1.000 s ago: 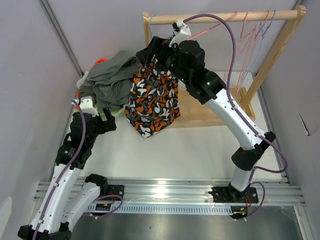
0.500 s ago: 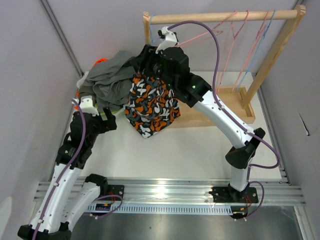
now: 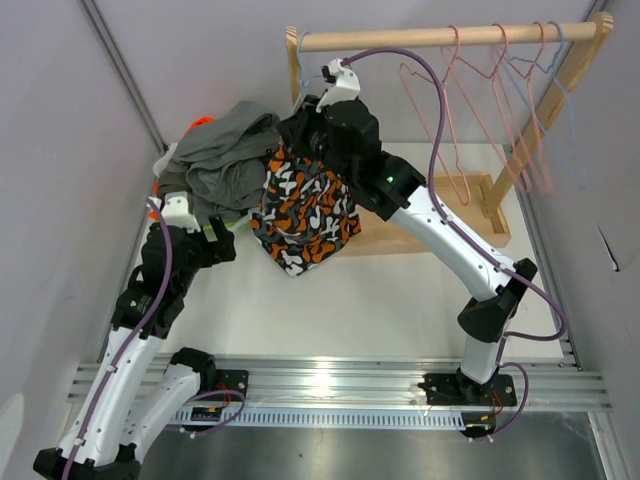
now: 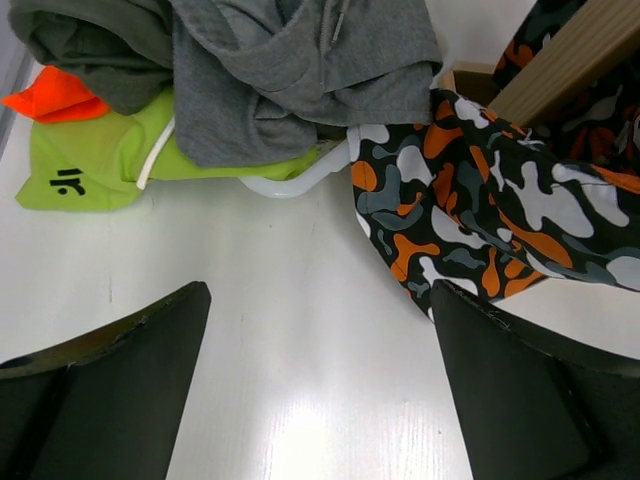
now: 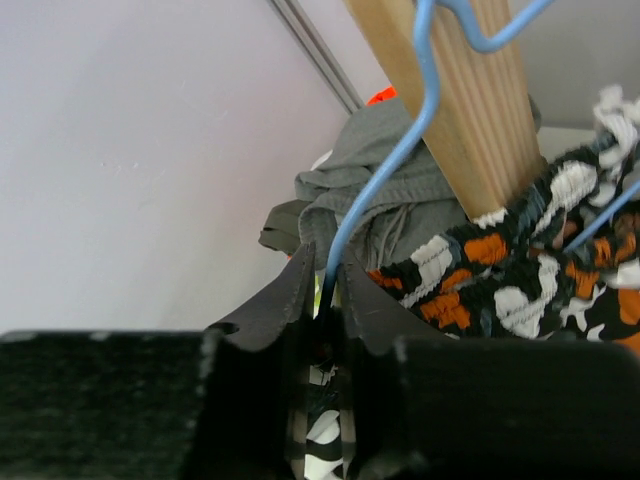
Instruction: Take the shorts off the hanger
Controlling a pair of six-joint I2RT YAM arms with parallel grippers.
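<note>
**White table, shorts gathered at the left end of the rack**

White table is carrying a wooden rack at its far side, and plain grey walls are closing it in. The camouflage shorts are hanging down at the left end of the rack. Their top edge is hiding under the right arm, so I cannot tell whether they are sitting on a hanger. Just left of them the grey shorts are lying in a crumpled heap, and it is not clear where one pair ends and the other begins. The lime green shorts and the orange shorts are peeking out from under this heap, mostly covered.

The right gripper is pressing its fingers together on the wire of a blue hanger, close beside the wooden post. The lower part of the wire is disappearing between the fingers. The left gripper is hovering above the table near the heap, with its fingers wide apart and holding nothing. Pink hangers are hanging bare on the rail to the right.
</note>
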